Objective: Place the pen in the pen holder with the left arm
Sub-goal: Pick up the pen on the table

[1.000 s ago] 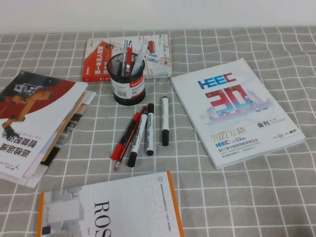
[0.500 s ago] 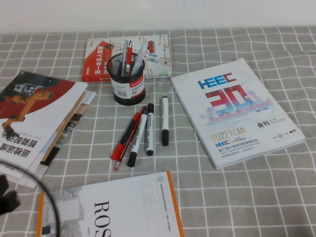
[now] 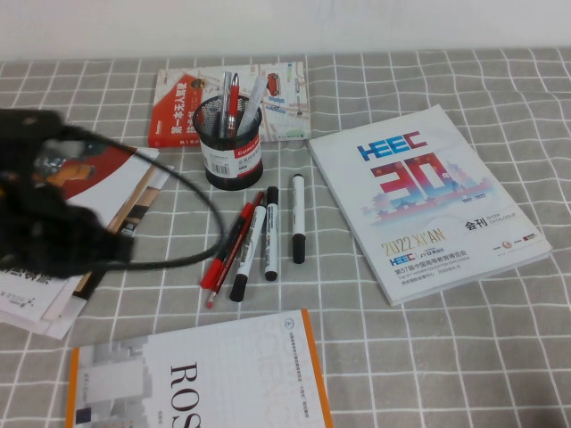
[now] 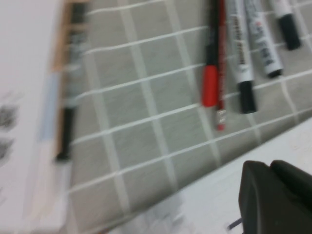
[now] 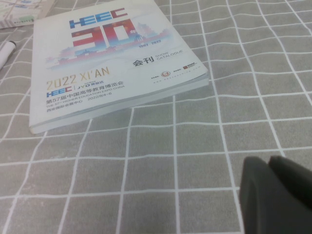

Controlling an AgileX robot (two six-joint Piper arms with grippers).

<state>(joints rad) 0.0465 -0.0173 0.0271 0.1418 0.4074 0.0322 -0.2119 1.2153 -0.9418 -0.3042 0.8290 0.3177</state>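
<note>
The pen (image 3: 225,255), bright red with a black middle, lies on the grey checked cloth in front of the pen holder (image 3: 233,147), a black mesh cup with a white label and a red stripe, holding several pens. The pen also shows in the left wrist view (image 4: 210,78), next to the thin dark-red pencil (image 4: 221,92). My left gripper (image 4: 273,195) is shut and empty, above the white book, well short of the pen. My left arm (image 3: 49,218) is a dark blur at the left. My right gripper (image 5: 275,192) is shut and empty over bare cloth.
Three white markers with black caps (image 3: 269,234) lie beside the pen. A stack of magazines (image 3: 80,178) lies at the left, a white and orange book (image 3: 214,374) at the front, a white HEEC catalogue (image 3: 419,196) at the right, and a red and white booklet (image 3: 285,98) behind the holder.
My left arm has swung into the high view from the lower left corner and now hangs blurred over the magazines. The pen, the holder and the markers have not moved.
</note>
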